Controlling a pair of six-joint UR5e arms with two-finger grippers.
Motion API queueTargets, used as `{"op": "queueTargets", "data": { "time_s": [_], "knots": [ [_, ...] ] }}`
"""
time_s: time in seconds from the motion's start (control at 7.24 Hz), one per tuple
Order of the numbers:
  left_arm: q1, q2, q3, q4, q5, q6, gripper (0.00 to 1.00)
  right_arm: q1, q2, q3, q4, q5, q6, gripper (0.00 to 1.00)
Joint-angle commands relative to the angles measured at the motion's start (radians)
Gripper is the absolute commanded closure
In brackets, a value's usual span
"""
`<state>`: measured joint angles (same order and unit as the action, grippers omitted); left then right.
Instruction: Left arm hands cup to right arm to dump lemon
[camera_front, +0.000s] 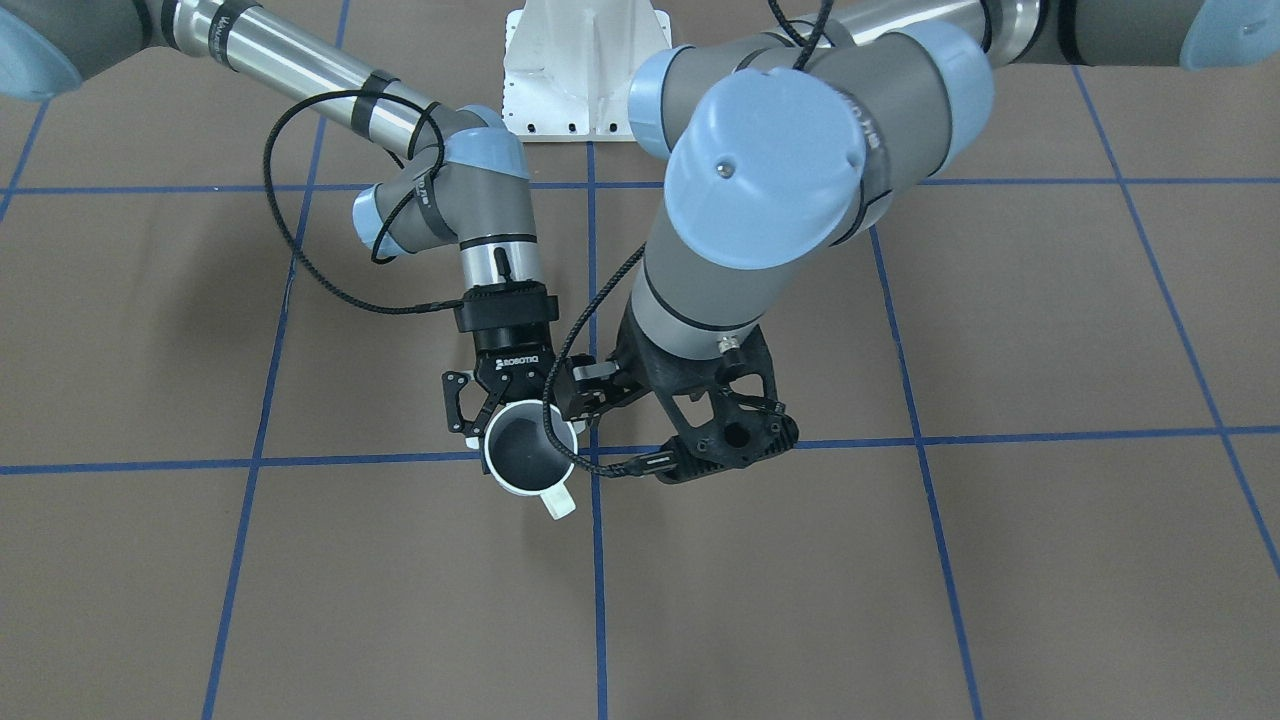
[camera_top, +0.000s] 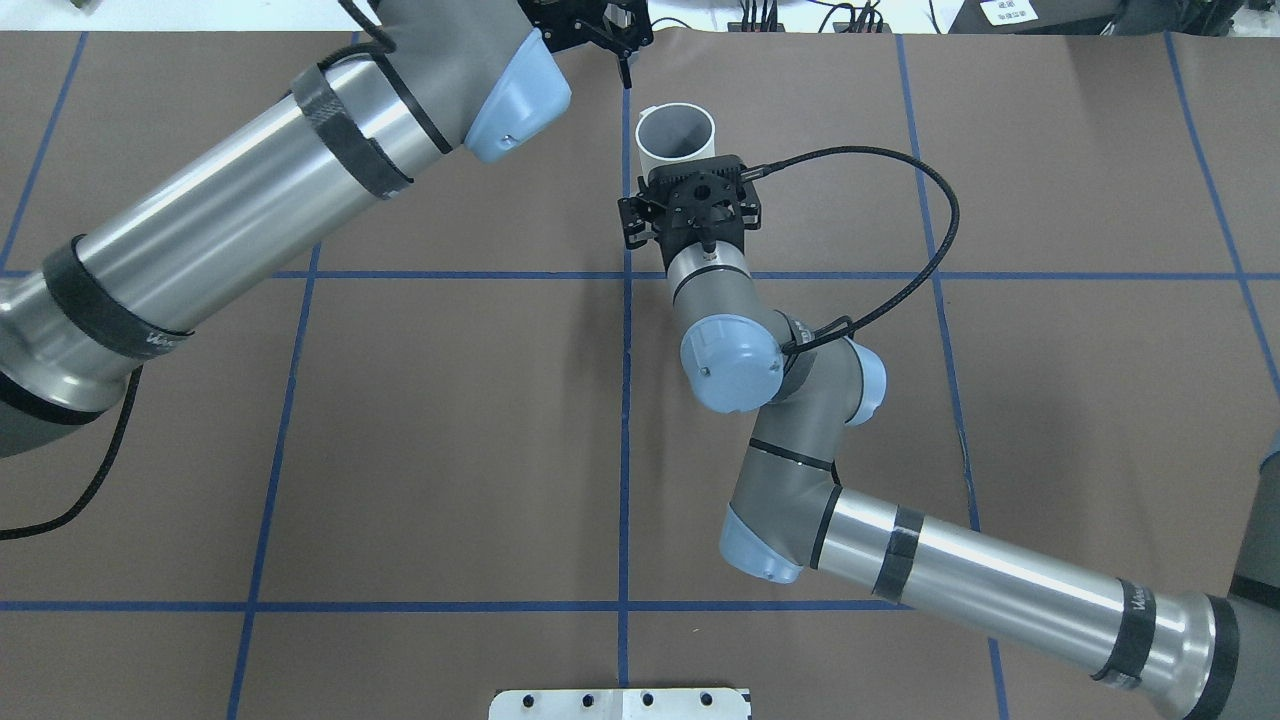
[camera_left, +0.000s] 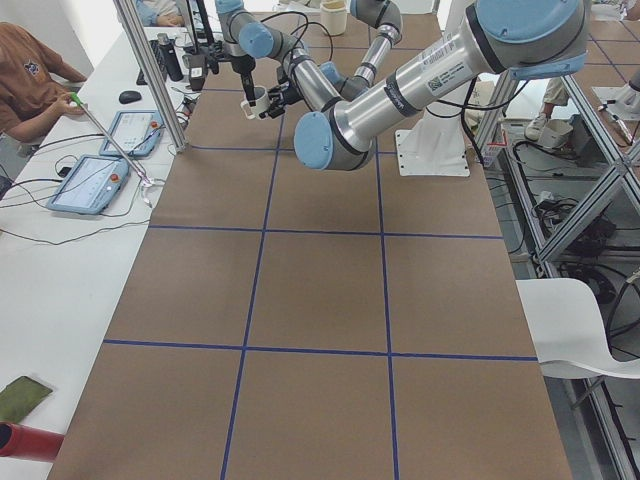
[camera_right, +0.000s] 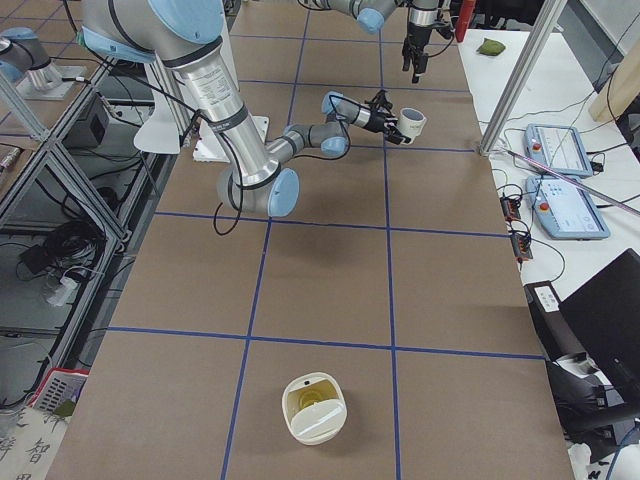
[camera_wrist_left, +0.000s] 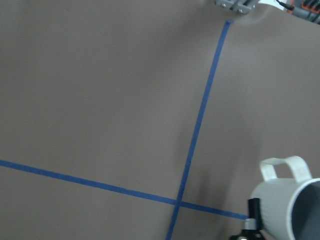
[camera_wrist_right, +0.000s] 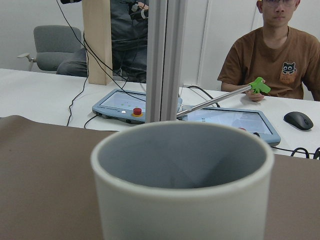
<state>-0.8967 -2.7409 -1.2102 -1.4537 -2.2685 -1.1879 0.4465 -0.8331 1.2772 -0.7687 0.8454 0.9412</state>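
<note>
Two grippers crowd one cup (camera_front: 515, 452). The right gripper (camera_front: 510, 420) grips it from the robot's side and holds it upright above the table (camera_front: 900, 560), with the handle pointing away from the robot. The left gripper (camera_front: 578, 395) hangs just beside the rim, apart from it; I cannot tell whether its jaws are wide or narrow. No lemon shows in the grey inside. I judge it best to keep the cup level until the left gripper is clear, then roll the right wrist slowly to tip. The right forearm comes in low with the wrist level. The left arm arches high, its gripper pointing down.
</note>
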Motion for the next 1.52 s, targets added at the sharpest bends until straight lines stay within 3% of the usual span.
{"op": "queueTargets", "data": {
  "time_s": [0.0,0.41,1.38],
  "knots": [
    [0.018,-0.016,0.035,-0.027,-0.003,-0.019,0.17,-0.041,0.017,0.004,-0.018,-0.061,0.011,0.99],
    [0.03,-0.016,0.035,-0.02,-0.003,-0.019,0.22,-0.054,0.031,0.002,-0.012,-0.152,0.07,0.97],
    [0.061,-0.011,0.034,-0.016,0.001,-0.021,0.35,-0.052,0.032,0.002,-0.011,-0.172,0.07,0.91]
  ]
}}
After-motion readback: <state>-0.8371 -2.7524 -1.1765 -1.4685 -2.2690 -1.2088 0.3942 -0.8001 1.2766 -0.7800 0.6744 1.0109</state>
